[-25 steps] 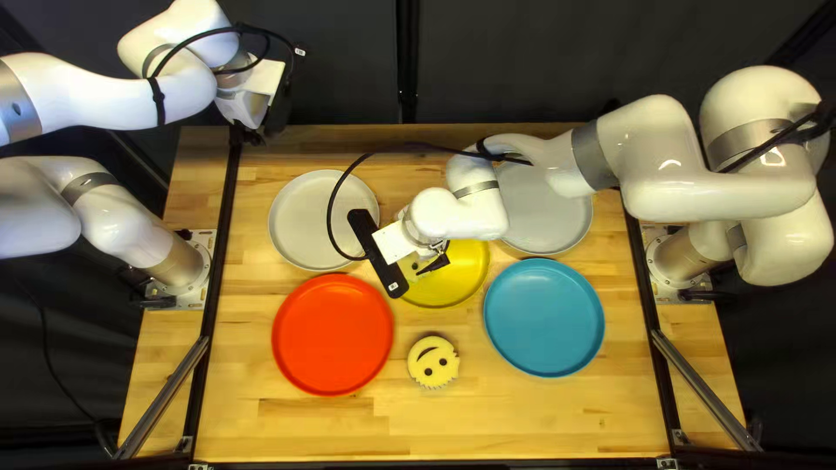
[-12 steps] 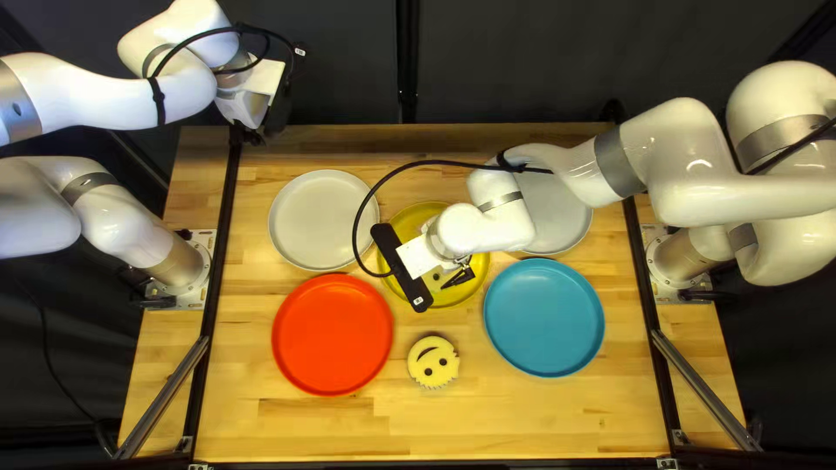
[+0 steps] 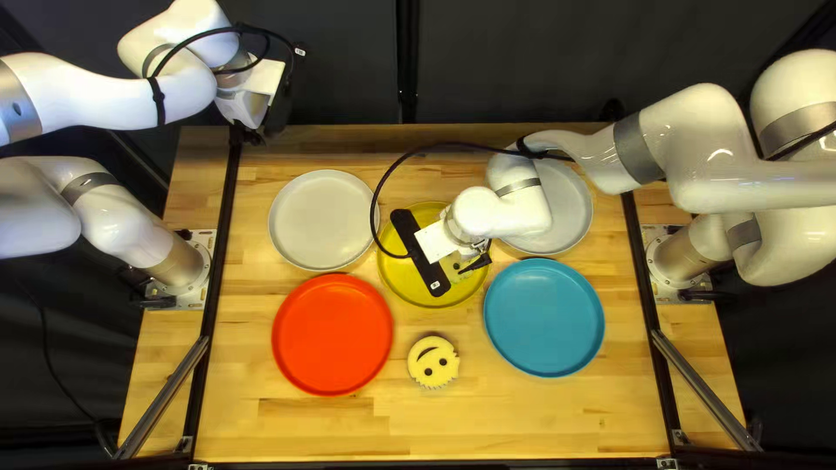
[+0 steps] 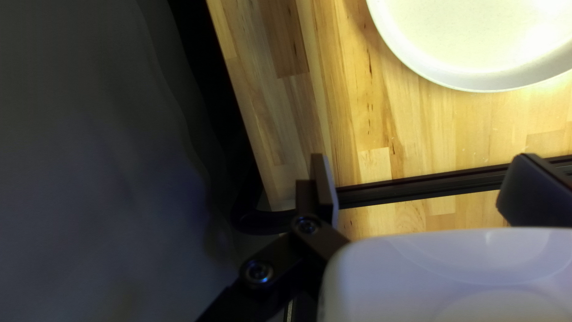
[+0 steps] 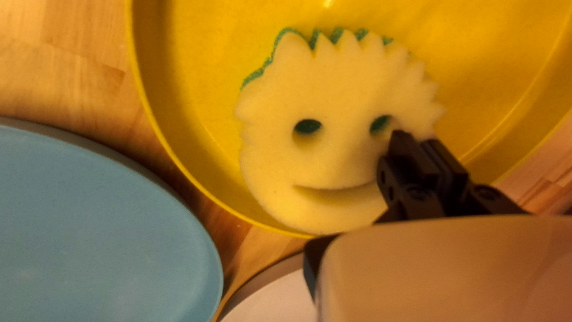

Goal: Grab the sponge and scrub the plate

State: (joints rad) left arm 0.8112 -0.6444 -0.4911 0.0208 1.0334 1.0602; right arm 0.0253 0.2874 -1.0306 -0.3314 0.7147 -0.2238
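Evidently scrubbing: our right gripper [image 5: 419,143] pinches sponge [image 5: 333,89] in yellow plate [image 3: 403,274], frame centre; left gripper [image 4: 423,164] open. Next: level strokes.

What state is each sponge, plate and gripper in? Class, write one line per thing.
Yellow plate: right way up
Held sponge: in yellow plate, gripped near its edge, smiling side showing
Other sponge: loose, face up
Red plate: right way up
Blue plate: right way up
Grey plate nearer red: right way up
Farther grey plate: right way up, partly hidden
Left gripper: open
Right gripper: shut on held sponge
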